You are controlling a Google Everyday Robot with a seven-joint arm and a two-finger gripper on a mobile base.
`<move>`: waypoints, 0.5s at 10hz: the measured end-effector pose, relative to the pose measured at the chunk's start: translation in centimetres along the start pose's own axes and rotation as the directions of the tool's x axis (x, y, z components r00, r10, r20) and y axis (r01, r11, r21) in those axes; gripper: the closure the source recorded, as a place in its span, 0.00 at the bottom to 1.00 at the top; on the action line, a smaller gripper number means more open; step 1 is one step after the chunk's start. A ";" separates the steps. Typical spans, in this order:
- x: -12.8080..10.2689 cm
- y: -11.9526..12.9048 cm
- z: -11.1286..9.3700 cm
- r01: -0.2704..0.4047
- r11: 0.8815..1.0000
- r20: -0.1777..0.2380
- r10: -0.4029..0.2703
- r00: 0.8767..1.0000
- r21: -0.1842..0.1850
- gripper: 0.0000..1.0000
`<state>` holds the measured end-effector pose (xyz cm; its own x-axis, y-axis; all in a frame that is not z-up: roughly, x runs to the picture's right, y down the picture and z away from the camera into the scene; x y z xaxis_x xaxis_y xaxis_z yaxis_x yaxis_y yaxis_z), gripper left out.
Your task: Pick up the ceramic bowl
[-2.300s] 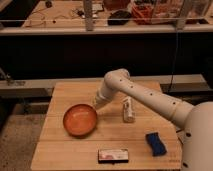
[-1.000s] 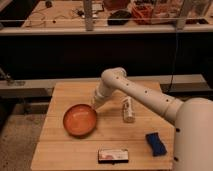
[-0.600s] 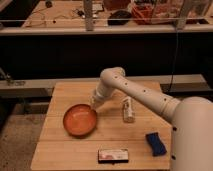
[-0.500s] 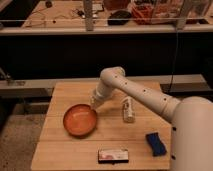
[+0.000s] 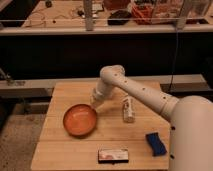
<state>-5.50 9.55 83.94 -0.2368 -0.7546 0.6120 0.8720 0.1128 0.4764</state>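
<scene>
The ceramic bowl (image 5: 79, 120) is round, shallow and glossy orange with a darker rim. It sits upright on the left half of the wooden table (image 5: 65, 95). My gripper (image 5: 94, 103) hangs from the white arm, which reaches in from the right. The gripper is at the bowl's far right rim, just above or touching it. The bowl looks empty.
A small white bottle (image 5: 128, 108) stands right of the gripper. A blue sponge (image 5: 155, 143) lies at the front right. A flat white packet with a dark edge (image 5: 113, 155) lies near the front edge. A cluttered workbench stands behind.
The arm has shifted slightly left toward the bowl's rim. The bowl and the other items have not moved.
</scene>
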 end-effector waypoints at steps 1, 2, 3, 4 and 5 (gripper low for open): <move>-0.2 0.0 -0.1 0.004 1.000 0.014 -0.004 1.000 -0.002 0.85; -0.4 0.3 -0.1 0.005 1.000 0.026 -0.005 1.000 -0.004 0.84; -0.6 0.4 0.0 0.005 1.000 0.032 -0.005 0.999 -0.005 0.81; -0.7 0.6 0.0 0.005 1.000 0.037 -0.005 0.999 -0.006 0.73; -0.8 0.6 0.2 0.006 1.000 0.045 -0.006 0.999 -0.010 0.60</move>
<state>-4.89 10.30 83.86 -0.2607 -0.7254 0.6371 0.8746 0.1020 0.4741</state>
